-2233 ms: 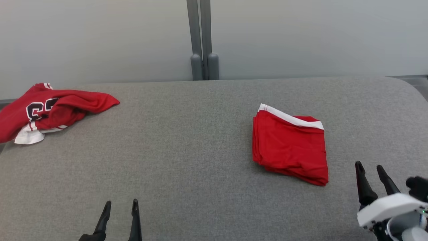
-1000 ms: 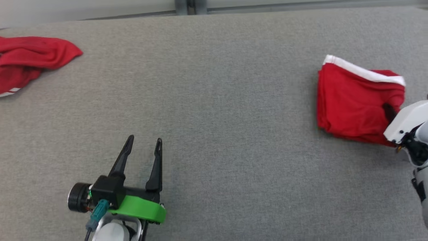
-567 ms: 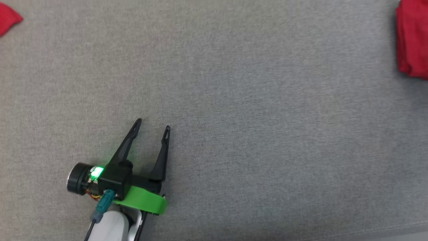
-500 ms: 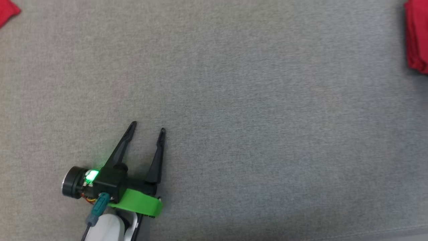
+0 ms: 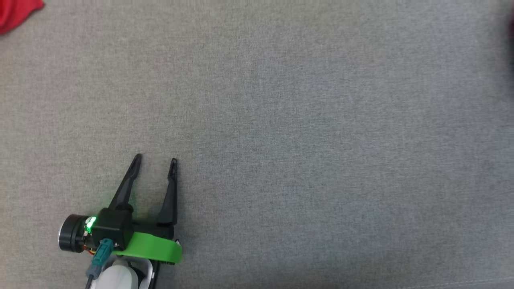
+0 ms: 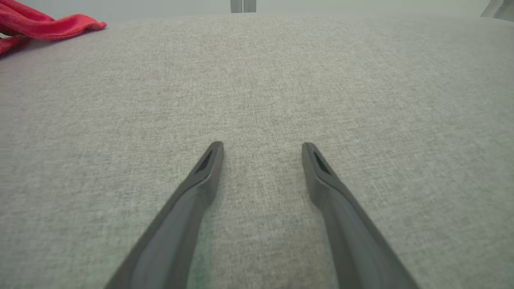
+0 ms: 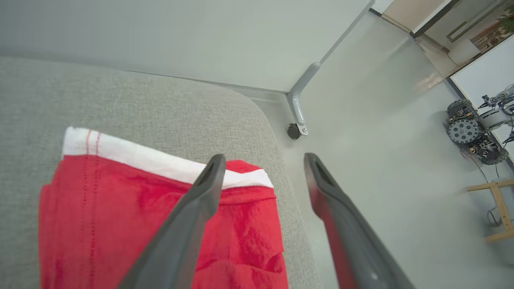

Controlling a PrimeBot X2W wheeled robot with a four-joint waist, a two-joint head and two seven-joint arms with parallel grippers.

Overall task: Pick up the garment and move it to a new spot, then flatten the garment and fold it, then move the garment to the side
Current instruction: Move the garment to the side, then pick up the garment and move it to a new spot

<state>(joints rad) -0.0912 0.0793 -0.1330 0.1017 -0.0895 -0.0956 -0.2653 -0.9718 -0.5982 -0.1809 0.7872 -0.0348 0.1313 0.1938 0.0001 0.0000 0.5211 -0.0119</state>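
The garment [image 7: 120, 224] is red with a white band and lies folded near the rounded right end of the grey table [image 7: 120, 96]. My right gripper [image 7: 264, 157] hovers open above its right edge, one finger over the cloth and the other over the floor, with nothing between them. My left gripper [image 5: 156, 159] rests open low over bare table at the lower left of the head view. In the left wrist view the left gripper [image 6: 262, 145] has only grey fabric between its fingers.
A second, crumpled red garment [image 5: 16, 14] lies at the table's far left [image 6: 40, 26]. Past the table's right edge is pale floor [image 7: 381, 120] with a grey partition leg and caster [image 7: 297, 120]. A wheeled machine [image 7: 474, 132] and a wooden stand [image 7: 498, 208] are farther off.
The head camera has tipped down and swung, so the folded garment slid out of its right side. My right gripper, already open a second ago, still stands open above that garment.
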